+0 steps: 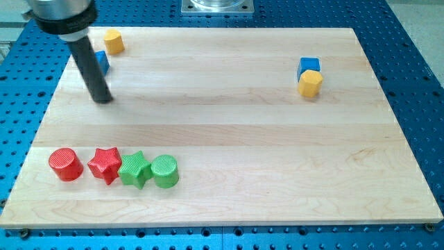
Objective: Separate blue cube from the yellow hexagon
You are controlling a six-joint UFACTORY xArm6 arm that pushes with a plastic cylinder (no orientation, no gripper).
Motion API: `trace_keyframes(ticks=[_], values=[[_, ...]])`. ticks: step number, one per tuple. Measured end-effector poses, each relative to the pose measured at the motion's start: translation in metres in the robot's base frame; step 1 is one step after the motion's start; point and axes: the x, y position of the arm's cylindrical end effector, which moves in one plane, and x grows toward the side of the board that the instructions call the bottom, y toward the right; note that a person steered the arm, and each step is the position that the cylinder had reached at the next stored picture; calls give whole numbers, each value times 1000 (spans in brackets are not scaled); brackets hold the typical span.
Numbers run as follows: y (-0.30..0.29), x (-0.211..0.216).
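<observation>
Tool status: my rod carries no jaws, so there is nothing to open or close; my tip [103,99] rests on the desk [229,132] at the view's upper left, gripping nothing. A blue cube [103,62] sits just behind the rod, partly hidden, with a yellow block [114,42] near it toward the view's top. At the view's upper right, a second blue cube [309,67] touches the yellow hexagon [310,83] below it, well apart from my tip. Bottom-left row: red cylinder [65,164], red star [105,164], green star [135,169], green cylinder [165,171].
</observation>
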Motion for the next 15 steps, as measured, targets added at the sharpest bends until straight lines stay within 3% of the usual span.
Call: trace_keyframes(ticks=[2, 3, 5, 7, 8, 9, 10, 11, 14, 15], values=[[117, -82], [129, -114], [260, -108], [257, -108], [293, -119], [392, -117], [419, -54], [345, -51], [352, -90], [272, -75]])
